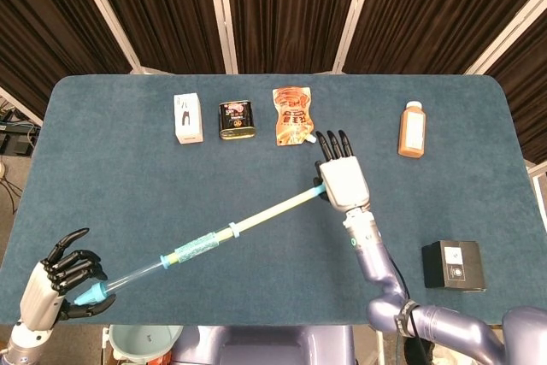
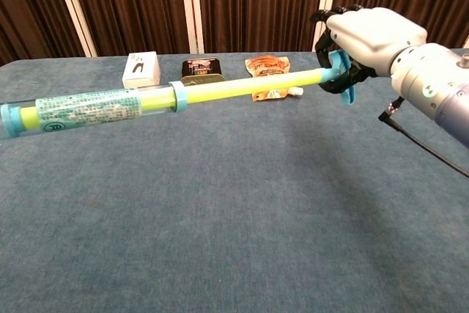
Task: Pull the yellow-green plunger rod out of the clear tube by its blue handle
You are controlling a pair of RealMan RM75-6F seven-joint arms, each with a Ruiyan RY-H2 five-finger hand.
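My left hand [image 1: 60,284] grips the blue-capped near end of the clear tube [image 1: 162,261] at the table's front left; the hand itself is out of the chest view. The tube [image 2: 88,111] carries a printed label and ends in a blue collar [image 2: 176,97]. The yellow-green plunger rod [image 1: 273,210] sticks far out of it toward the right. My right hand [image 1: 342,179] holds the blue handle [image 2: 343,72] at the rod's far end, fingers wrapped around it, raised above the table.
Along the table's far side stand a white box [image 1: 187,117], a dark tin [image 1: 237,120], an orange pouch [image 1: 293,114] and an orange bottle [image 1: 412,129]. A black box [image 1: 453,265] sits at the front right.
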